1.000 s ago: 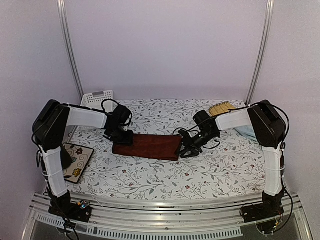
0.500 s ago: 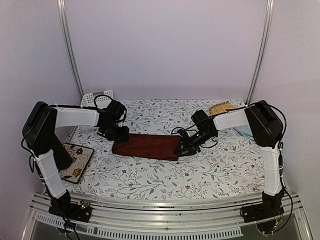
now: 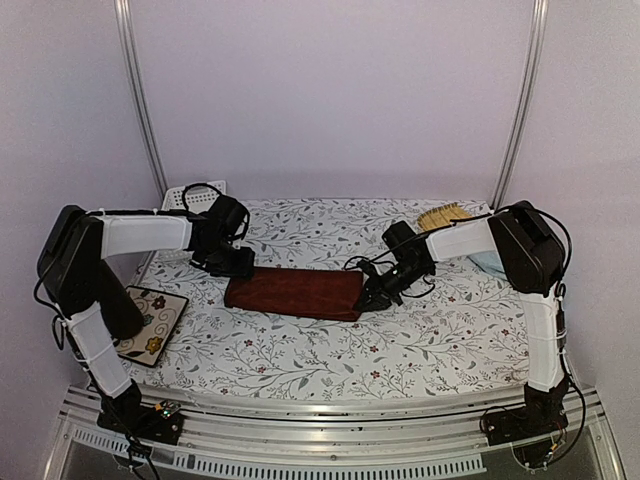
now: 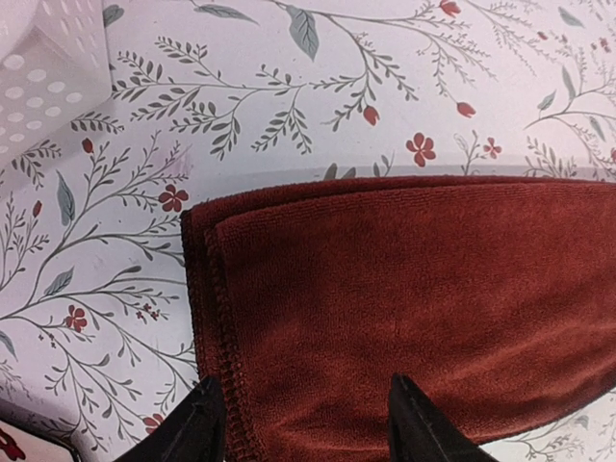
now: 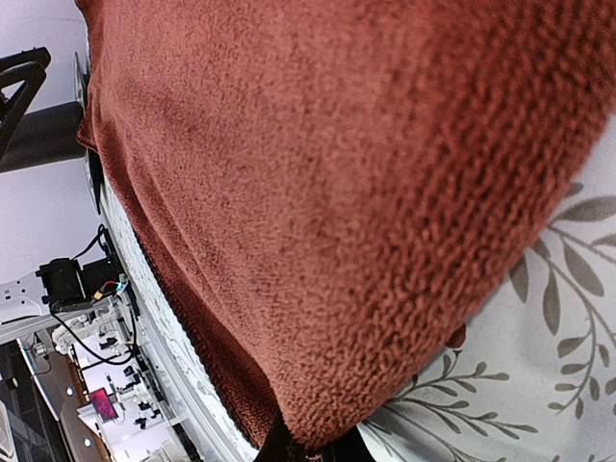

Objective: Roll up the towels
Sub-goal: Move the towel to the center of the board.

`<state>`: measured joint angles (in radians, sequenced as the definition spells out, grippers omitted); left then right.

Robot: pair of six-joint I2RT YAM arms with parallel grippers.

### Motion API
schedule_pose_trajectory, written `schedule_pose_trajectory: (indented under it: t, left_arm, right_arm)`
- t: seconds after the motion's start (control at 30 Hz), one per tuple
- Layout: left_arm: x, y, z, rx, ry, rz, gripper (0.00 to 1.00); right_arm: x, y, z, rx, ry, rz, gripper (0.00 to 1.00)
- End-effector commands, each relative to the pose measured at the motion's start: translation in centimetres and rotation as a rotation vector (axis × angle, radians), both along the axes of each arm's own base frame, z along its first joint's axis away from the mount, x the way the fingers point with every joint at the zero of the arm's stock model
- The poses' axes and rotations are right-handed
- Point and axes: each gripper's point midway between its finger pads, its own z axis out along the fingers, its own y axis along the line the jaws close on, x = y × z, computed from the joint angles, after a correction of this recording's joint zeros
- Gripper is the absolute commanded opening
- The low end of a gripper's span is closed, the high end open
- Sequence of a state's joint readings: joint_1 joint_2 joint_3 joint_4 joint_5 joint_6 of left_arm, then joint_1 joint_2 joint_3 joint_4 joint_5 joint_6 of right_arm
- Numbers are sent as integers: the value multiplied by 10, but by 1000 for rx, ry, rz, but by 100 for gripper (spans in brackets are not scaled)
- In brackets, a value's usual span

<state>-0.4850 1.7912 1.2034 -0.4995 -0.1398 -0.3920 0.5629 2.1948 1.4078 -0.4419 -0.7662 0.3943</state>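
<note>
- Right tool (image 3: 372, 297): jaws pressed together, pinching the right end of the rust-red towel (image 3: 293, 292). On the right wrist view I see the terry fabric narrow into the grip at the bottom edge of the frame.
- Left tool (image 4: 306, 438): jaws spread. One fingertip is over the towel's stitched left hem, the other further in over the fabric. I cannot tell whether the tips touch the cloth.
- Rust-red towel lies folded flat as a long strip, not rolled, in the middle of the floral-print surface (image 3: 330, 350), between the two tools.
- Light blue towel (image 3: 492, 264) sits at the right edge of the surface, mostly hidden behind the right arm.
- Also noted: yellow bamboo mat (image 3: 445, 215) at back right, white perforated basket (image 3: 190, 196) at back left, flower-patterned coaster (image 3: 150, 322) at near left.
</note>
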Motion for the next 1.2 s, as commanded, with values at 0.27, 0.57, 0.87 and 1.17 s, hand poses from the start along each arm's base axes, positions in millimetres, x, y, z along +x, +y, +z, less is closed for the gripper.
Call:
schedule_pose_trajectory:
  t: [0.27,0.57,0.87,1.17]
  left_arm:
    - [-4,11,4,14,-8,17,59]
    - [-5,10,1,6,-1,14,59]
    - [-7,10,-1,4,5,13,60]
    - [-6,8,3,-5,-1,6,61]
  right_arm:
    - [-10,-66,-61,-330,12,3,5]
    - [15,-132,-67,-491,-26,-22,6]
    - [42,-166,-62,-621,-84,-41,11]
    - [64,-185,-31,-718,-179,-84,47]
